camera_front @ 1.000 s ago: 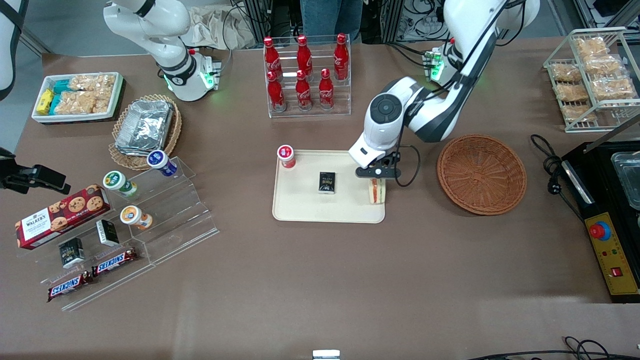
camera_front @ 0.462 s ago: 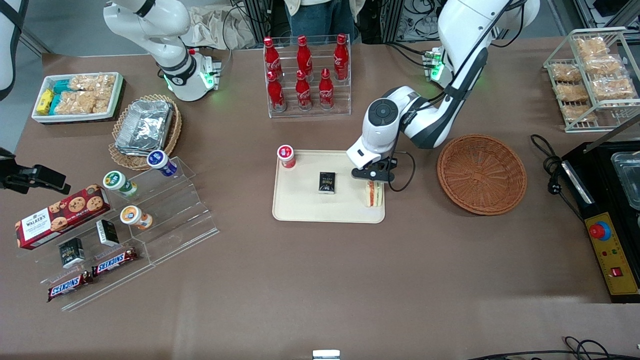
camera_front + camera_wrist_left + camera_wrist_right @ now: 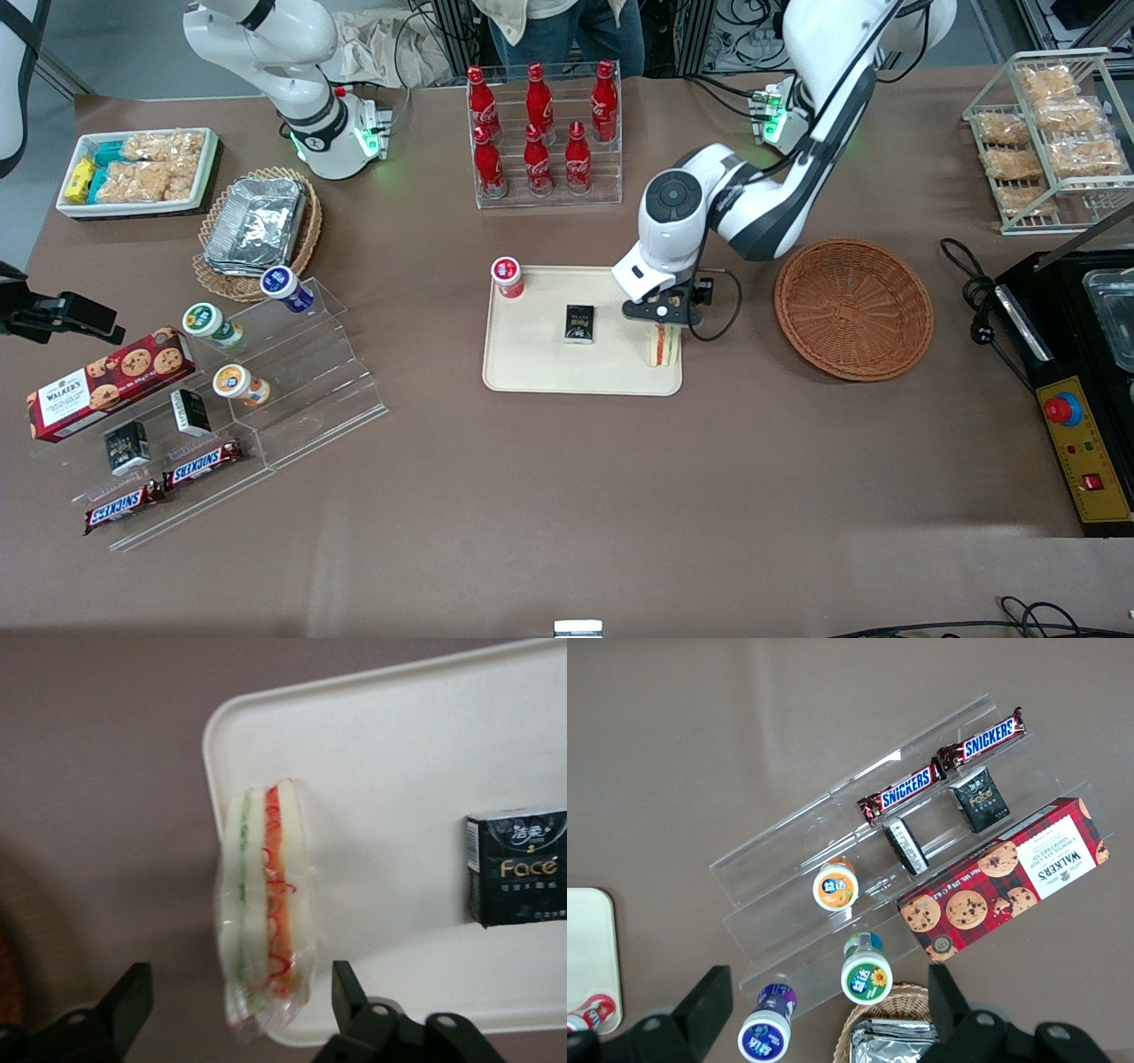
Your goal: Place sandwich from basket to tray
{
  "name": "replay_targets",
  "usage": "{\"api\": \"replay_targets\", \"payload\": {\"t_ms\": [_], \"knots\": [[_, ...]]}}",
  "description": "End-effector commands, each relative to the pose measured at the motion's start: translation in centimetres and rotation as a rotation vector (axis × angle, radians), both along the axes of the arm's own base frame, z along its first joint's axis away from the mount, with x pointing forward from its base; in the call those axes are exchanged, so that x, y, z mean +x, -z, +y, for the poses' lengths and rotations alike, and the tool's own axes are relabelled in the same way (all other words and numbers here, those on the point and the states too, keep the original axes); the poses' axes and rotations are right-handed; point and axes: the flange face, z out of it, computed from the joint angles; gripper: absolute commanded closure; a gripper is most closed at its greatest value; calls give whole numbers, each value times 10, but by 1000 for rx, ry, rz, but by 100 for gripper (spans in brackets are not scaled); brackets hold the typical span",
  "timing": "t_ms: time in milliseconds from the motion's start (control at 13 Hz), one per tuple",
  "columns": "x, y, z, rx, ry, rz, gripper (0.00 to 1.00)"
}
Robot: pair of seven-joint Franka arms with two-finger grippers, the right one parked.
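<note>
brown table (image 3: 567, 496), tray (image 3: 532, 363), basket (image 3: 853, 308)

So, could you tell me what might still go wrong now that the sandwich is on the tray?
The sandwich stands on edge at the tray's corner nearest the basket, its wrapper overhanging the rim, so it could tip off onto the table. The gripper is open with its jaws either side of the sandwich; a sideways drift while lifting could knock it over.

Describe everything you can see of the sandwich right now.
The sandwich is a white-bread wedge with red-orange and green filling layers, wrapped in clear film. It stands on edge on the cream tray, at the end nearest the empty wicker basket. The gripper is open above it, fingers apart on either side, not touching.
</note>
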Motion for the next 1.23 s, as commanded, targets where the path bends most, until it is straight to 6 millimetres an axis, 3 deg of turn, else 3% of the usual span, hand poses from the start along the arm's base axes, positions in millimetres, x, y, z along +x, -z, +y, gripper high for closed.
{"api": "replay_targets", "payload": {"t_ms": [0,77,231,385,538,692,846,1077,1154], "knots": [[14,-80,-2,29,-33,32,0],[21,-108,-1,13,-55,42,0],[44,-152,31,13,-75,57,0],[68,-196,50,-21,-106,28,0],[88,-227,74,-45,-154,7,0],[98,-251,118,-53,-87,46,0],[110,-270,175,-71,-17,113,0],[106,-314,246,-197,-76,85,0],[98,-324,253,-191,-49,74,0]]}}
